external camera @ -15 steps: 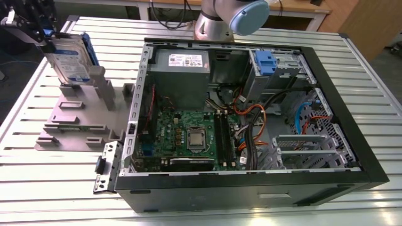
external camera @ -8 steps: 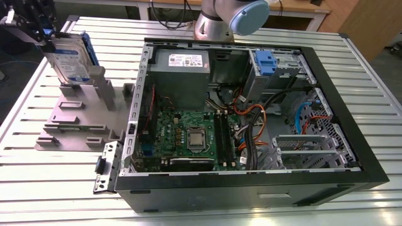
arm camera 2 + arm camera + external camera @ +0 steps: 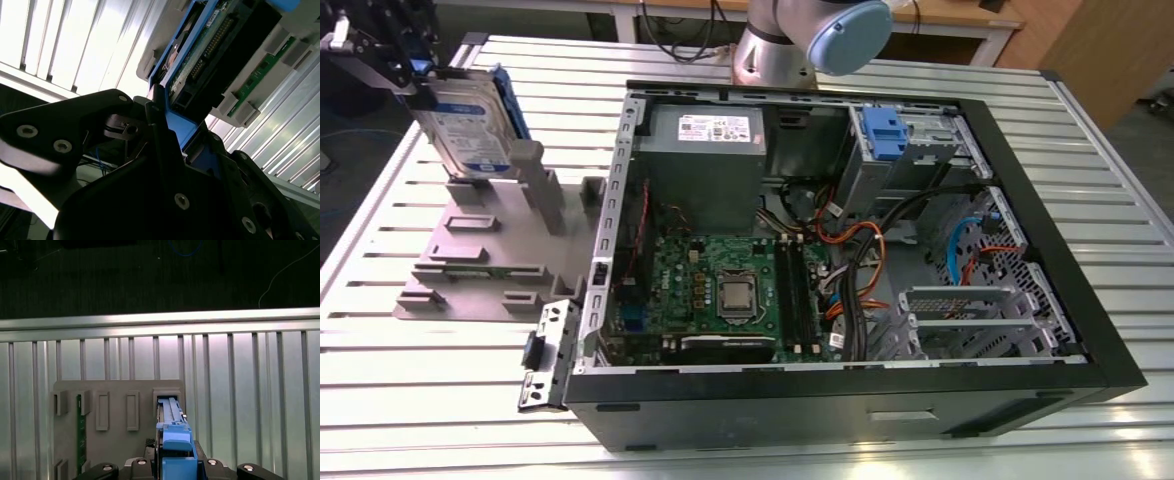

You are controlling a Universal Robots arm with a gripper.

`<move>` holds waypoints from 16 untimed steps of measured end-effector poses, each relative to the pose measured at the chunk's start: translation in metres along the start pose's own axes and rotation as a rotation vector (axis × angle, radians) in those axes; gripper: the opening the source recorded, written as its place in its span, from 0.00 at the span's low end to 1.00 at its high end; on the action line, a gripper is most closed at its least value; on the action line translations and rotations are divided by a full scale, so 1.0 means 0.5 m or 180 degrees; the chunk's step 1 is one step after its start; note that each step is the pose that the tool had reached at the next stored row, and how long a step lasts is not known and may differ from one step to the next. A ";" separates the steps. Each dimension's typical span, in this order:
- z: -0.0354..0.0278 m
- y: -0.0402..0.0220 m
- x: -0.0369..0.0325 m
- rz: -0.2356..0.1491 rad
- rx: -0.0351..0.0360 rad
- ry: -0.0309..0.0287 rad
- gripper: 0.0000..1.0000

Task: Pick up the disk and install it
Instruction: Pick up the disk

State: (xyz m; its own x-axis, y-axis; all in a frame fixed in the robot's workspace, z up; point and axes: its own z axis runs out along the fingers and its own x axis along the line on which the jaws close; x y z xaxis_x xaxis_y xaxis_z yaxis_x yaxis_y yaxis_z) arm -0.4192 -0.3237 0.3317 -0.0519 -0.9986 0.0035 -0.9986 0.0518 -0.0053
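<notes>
The gripper (image 3: 175, 131) is closed to a narrow gap, and the blue carrier bracket (image 3: 182, 135) of the disk (image 3: 210, 45) is clamped between its fingers.

The disk is held upright on edge at the exterior view's left, directly over the grey holder (image 3: 480, 250). Its lower edge is level with the upright posts (image 3: 527, 165). Whether it is seated in its slot or raised clear cannot be told.

The disk is judged rigid, fairly heavy for its size and sensitive to shock. The circuit board and connector exposed on one face are not to be pressed. Hold is best taken on the long edges, across the bracket. The plastic bracket may flex under excess force.

A green memory module (image 3: 79, 430) is seated elsewhere in the holder.

Further off, well apart from the disk, the open computer case (image 3: 1067, 250) is laid on the slatted table (image 3: 440, 400), with a drive bay (image 3: 907, 140) at its far corner.
</notes>
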 end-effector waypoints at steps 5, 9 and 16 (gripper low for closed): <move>-0.004 0.000 0.000 0.0000 0.0000 0.0000 0.36; -0.008 0.000 0.000 0.0000 0.0000 0.0000 0.36; -0.014 0.000 0.000 0.0000 0.0000 0.0000 0.36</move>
State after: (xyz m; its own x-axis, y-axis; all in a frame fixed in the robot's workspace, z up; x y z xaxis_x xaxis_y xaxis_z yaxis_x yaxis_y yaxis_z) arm -0.4192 -0.3236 0.3388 -0.0519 -0.9986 0.0035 -0.9986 0.0519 -0.0053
